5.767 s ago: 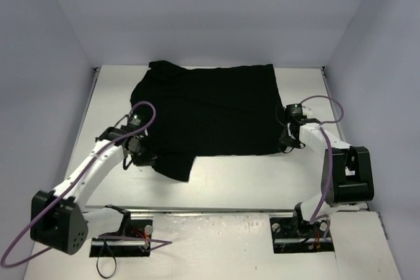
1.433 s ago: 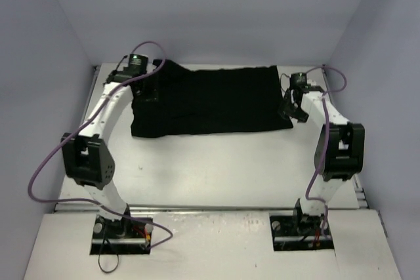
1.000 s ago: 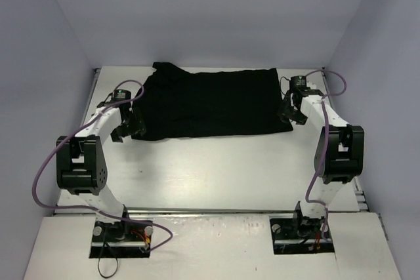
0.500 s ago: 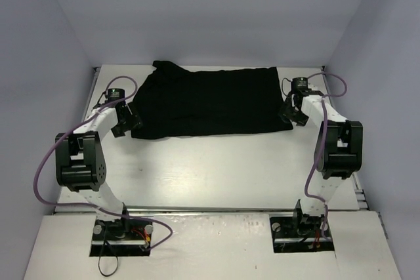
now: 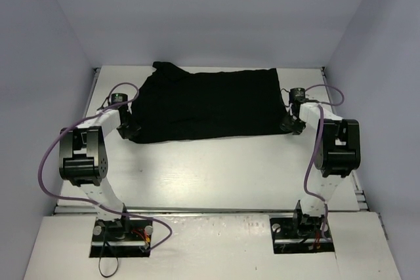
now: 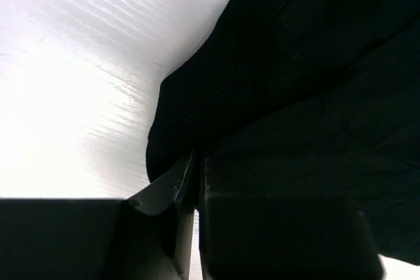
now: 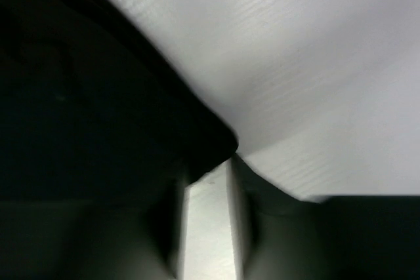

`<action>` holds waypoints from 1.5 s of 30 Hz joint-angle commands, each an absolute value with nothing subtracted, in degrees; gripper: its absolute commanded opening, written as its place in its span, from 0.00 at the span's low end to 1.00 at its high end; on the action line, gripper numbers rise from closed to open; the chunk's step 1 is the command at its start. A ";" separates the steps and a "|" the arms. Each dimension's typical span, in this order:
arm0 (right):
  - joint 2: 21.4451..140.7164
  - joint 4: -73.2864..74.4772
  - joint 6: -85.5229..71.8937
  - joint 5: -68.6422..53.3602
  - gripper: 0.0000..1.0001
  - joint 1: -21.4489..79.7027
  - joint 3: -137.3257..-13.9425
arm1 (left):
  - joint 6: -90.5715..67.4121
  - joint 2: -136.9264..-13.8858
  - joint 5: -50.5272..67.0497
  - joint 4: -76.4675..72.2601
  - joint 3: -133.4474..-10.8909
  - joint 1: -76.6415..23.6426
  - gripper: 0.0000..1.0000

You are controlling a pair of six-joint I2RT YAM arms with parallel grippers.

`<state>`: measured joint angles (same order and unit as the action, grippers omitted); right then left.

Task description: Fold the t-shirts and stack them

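Lying spread out flat and unfolded, the plain black short-sleeved cloth t-shirt (image 5: 207,103) covers the far half of the white, faintly grained rectangular table (image 5: 210,175). Its long sides run left to right, and one bunched, uneven part sticks out at the far left corner. The near hem is a fairly straight line across the middle of the table, with bare white surface between it and the arm bases.

The left gripper (image 5: 128,129) sits low at the t-shirt's near left corner, touching the cloth. In the left wrist view its jaws are drawn together to a thin slit, and the dark rounded edge of the t-shirt (image 6: 295,83) runs down into that slit, so it looks clamped on the fabric. To the left of the cloth the bright table (image 6: 79,63) is bare.

The right gripper (image 5: 291,124) is down at the near right corner. In the right wrist view its jaws stand a little apart, with a strip of white table showing between them. The pointed corner of the t-shirt (image 7: 79,96) reaches just to the fingertips; whether they have any hold on it cannot be told.

Purple cables (image 5: 44,159) loop along both white-and-black arms. Pale grey walls (image 5: 210,11) close in the table on the left, far and right sides.
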<state>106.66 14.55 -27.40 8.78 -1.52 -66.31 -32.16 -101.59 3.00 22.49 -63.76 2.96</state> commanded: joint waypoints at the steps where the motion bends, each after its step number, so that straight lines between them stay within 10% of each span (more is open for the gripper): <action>1: 106.17 15.64 -27.60 13.52 0.17 -3.00 -63.19 | -30.41 -103.28 -3.67 26.29 -66.32 2.86 0.00; 7: 104.44 15.70 -27.30 15.13 0.00 -5.64 -60.18 | -28.72 -103.19 -9.66 30.35 -67.07 2.99 0.00; 17: 94.48 17.75 -26.51 15.90 0.15 -5.96 -54.93 | -30.13 -94.62 -10.58 35.05 -61.82 3.34 0.01; 27: 86.54 21.44 -24.75 14.11 0.39 -3.22 -63.27 | -27.19 -83.33 -10.19 40.12 -70.69 3.03 0.62; 45: 103.94 9.46 -26.86 -2.06 0.25 -2.16 -67.84 | -30.97 -100.82 -0.31 24.84 -72.45 -9.01 0.34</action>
<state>102.73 15.27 -25.09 0.65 -1.82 -68.14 -29.13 -99.59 -0.72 30.35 -72.14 -9.71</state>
